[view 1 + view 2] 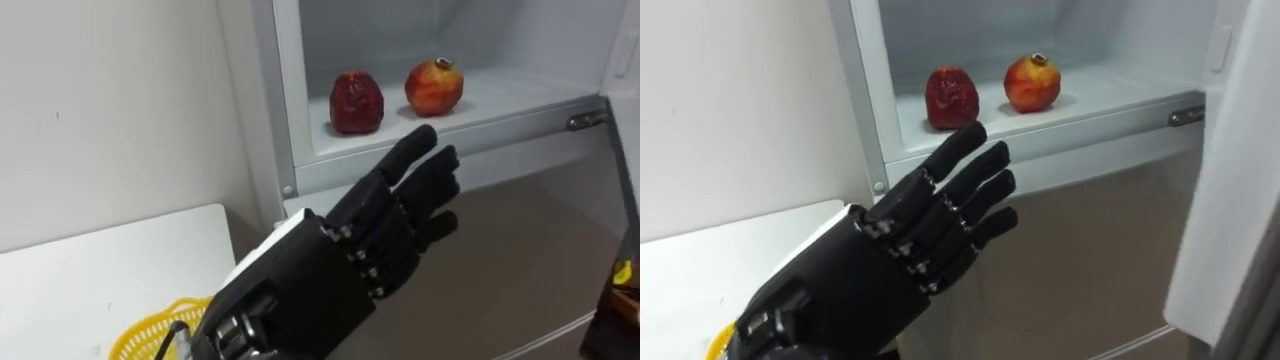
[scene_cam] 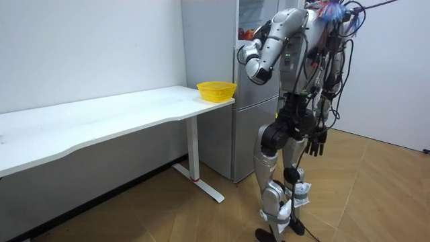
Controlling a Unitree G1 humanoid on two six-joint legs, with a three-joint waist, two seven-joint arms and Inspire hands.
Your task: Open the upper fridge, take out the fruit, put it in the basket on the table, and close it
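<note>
The left hand was raised in front of the open upper fridge. Its back was turned to the camera and its black fingers were stretched out almost straight and a little spread. The hand was wide open and held nothing. The fingertips pointed up and forward, toward the front edge of the white shelf inside the compartment, but they were not yet over it.

On this shelf stood two fruits, near each other but apart. The one closer to the fingertips was a dark red fruit with a dull, uneven, somewhat wrinkled skin. To its right stood a pomegranate, rounder and brighter, orange-red with a yellowish patch and a small dark crown on top. Neither fruit was touched by the hand.

Under the shelf was the closed grey-brown lower door. At the lower left, under the wrist, the rim of a yellow basket lay on the white bench.

In the room view the robot stood upright before the fridge, at the end of the bench where the basket was. The right hand hung low beside the thigh; its fingers were open.
</note>
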